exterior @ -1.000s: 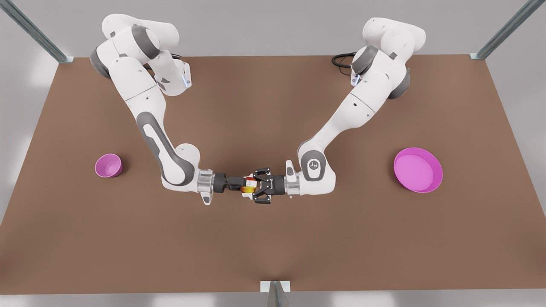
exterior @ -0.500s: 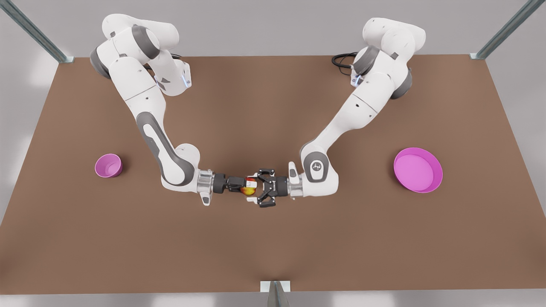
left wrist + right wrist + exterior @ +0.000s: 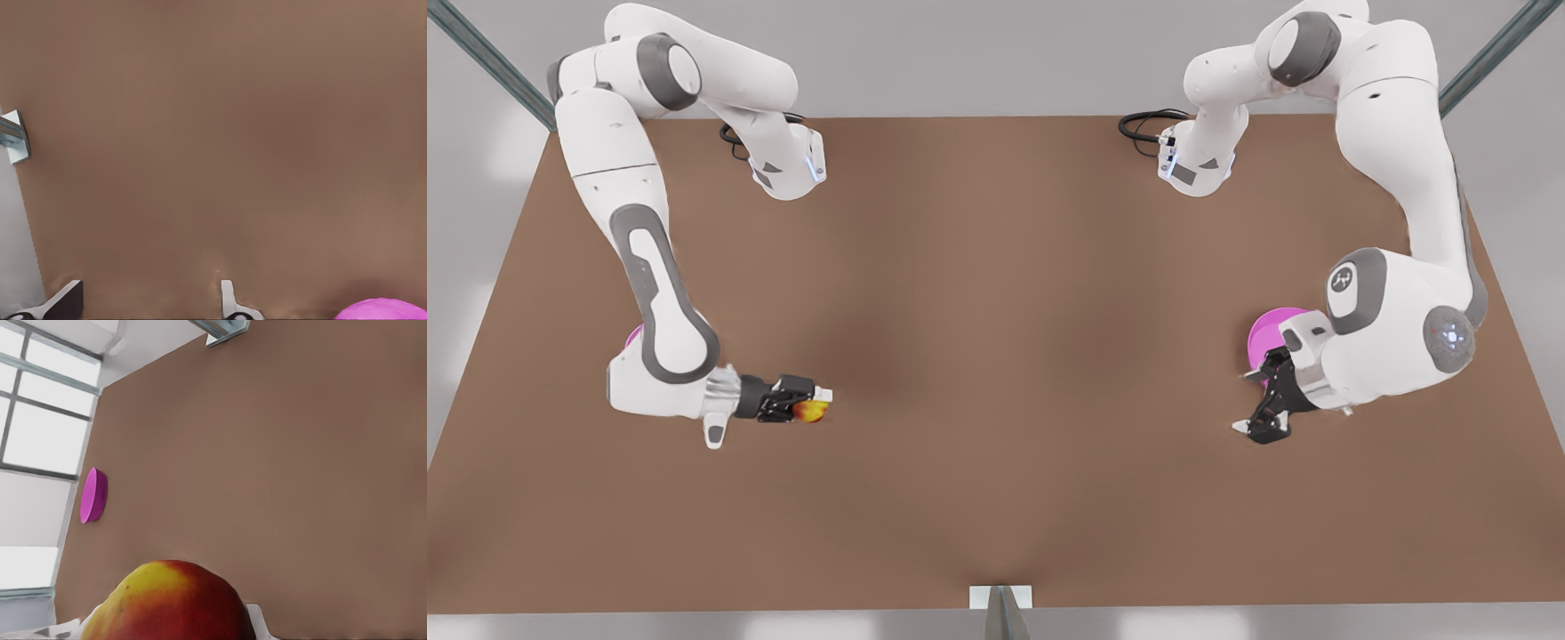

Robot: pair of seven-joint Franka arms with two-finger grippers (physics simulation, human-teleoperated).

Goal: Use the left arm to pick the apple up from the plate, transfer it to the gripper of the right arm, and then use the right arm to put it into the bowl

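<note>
On the brown surface [image 3: 996, 373] of a simulated workcell, two white Franka arms stand well apart, each drawn back toward its own side. At the front view's left, the gripper of the right arm [image 3: 818, 402], set behind a shiny metal wrist cuff [image 3: 722, 397], lies roughly level and points toward the middle of the surface, its jaws clenched on the apple [image 3: 812, 411]; the red fruit with its yellow-orange patches hangs above the brown top rather than resting on it. The right wrist view shows the same apple [image 3: 170, 603] close up, pale fingertips [image 3: 257, 617] at its flank, and across the bare brown top the magenta plate [image 3: 93, 495] seen edge-on in the distance. The small pink bowl [image 3: 633, 336] sits behind this arm's forearm, with no more than a sliver of its rim peeking out at the arm's edge. At the front view's right, the left arm [image 3: 1396, 267] bends down over the plate [image 3: 1272, 333], which it largely covers, and the left gripper [image 3: 1260, 404] hangs tilted just beside the plate's near edge, its jaws released and spread, holding nothing. The left wrist view looks across open brown top, with the tips of its fingers [image 3: 230, 303] at the frame's edge, a curve of magenta plate [image 3: 383, 310] beside them, and a metal frame bracket [image 3: 13, 137] at the surface's border.
</note>
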